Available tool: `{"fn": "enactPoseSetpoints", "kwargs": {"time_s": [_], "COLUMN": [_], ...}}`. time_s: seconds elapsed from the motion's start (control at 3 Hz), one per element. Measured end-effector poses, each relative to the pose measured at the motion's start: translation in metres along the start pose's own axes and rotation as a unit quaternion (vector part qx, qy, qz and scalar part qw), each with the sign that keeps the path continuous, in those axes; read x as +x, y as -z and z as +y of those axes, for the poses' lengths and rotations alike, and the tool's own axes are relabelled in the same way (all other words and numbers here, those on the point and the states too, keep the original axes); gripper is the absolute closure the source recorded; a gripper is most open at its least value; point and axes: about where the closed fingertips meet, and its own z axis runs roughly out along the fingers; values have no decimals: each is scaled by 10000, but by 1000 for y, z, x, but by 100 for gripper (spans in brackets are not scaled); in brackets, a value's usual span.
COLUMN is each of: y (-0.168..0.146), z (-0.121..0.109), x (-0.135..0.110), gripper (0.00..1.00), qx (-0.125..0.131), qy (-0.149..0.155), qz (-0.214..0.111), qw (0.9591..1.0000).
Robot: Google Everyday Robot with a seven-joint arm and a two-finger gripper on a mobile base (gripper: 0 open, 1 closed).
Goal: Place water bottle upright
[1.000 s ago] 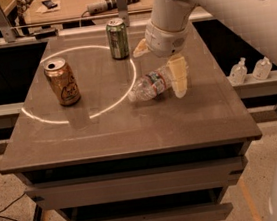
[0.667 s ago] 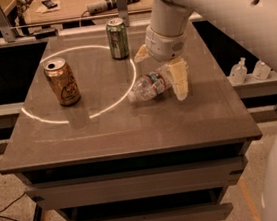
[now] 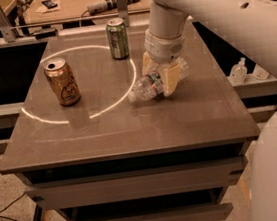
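Observation:
The water bottle (image 3: 147,86), clear ribbed plastic with a white cap, lies tilted on the dark table top (image 3: 130,128). Its cap points left toward the front and its base rises to the right. My gripper (image 3: 159,73) comes down from above on the white arm and is closing around the bottle's middle. One tan finger (image 3: 171,78) is on the near side of the bottle and the other on the far side. The bottle's label is partly hidden behind the fingers.
A gold soda can (image 3: 62,81) stands at the left and a green soda can (image 3: 117,38) at the back, both upright near a white ring of light on the table. Small pump-top bottles (image 3: 238,71) sit on a shelf beyond the table's right edge.
The gripper's near finger has moved in against the bottle, and the bottle's base end has stayed in place. The cans have not moved.

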Motion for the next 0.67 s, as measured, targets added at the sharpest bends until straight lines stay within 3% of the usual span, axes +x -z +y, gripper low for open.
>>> {"fn": "enactPoseSetpoints", "kwargs": {"time_s": [0.67], "y": [2], "z": [-1], "x": [-14], "gripper": [87], "qx": [-144], "qy": [52], "qz": [143], "qw": [9998]}}
